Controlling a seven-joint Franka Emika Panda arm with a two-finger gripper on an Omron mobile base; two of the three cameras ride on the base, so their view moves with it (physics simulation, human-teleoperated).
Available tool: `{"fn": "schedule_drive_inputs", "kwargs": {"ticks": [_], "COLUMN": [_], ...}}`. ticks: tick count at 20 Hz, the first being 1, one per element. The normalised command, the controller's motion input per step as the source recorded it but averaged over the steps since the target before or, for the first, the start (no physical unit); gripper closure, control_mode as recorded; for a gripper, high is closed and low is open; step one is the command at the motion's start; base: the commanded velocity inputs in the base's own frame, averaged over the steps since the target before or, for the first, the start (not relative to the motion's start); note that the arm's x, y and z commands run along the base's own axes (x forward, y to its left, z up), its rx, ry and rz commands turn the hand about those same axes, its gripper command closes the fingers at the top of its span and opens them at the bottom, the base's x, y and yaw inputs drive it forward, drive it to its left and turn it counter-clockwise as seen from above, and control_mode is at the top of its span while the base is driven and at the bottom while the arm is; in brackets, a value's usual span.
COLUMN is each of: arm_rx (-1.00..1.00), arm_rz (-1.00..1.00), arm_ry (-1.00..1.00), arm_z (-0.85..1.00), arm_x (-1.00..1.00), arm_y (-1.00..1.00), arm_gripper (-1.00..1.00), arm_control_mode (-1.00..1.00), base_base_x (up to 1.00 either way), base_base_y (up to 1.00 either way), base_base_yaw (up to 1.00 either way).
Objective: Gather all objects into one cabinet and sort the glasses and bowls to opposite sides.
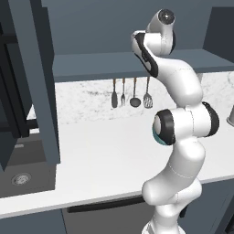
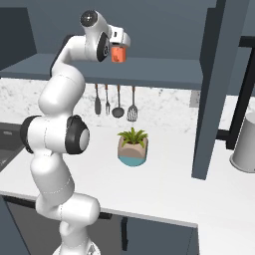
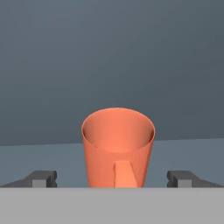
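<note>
Below the cabinet shelf [image 2: 149,69], hanging utensils [image 2: 114,102], a potted plant [image 2: 133,145] and a grey canister [image 2: 245,144] occupy the counter [image 2: 164,184]. Up on that shelf an orange cup [image 3: 118,146] stands upright between the gripper [image 3: 118,178]'s widely spread fingers [image 3: 43,178], neither touching it.

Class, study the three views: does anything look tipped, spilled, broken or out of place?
Nothing stands out. The orange cup stands upright on the cabinet shelf, handle facing the open gripper, whose fingers sit on either side without touching it. The potted plant and hanging utensils look orderly.
</note>
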Motion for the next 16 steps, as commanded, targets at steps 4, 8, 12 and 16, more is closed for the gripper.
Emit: {"fn": "schedule_drive_inputs", "kwargs": {"ticks": [4, 8, 12, 16], "arm_rx": [0.00, 0.00, 0.00, 0.00], "arm_rz": [0.00, 0.00, 0.00, 0.00], "arm_ry": [0.00, 0.01, 0.01, 0.00], "arm_z": [-0.11, -0.24, -0.21, -0.05], "arm_x": [0.01, 0.00, 0.00, 0.06], "arm_y": [0.00, -0.01, -0.02, -0.05], "arm_gripper": [-1.00, -1.00, -1.00, -1.00], "arm_control_mode": [-1.00, -1.00, -1.00, -1.00], "base_base_x": [0.00, 0.00, 0.00, 0.00], "base_base_y": [0.00, 0.00, 0.00, 0.00], "base_base_yaw": [0.00, 0.00, 0.00, 0.00]}}
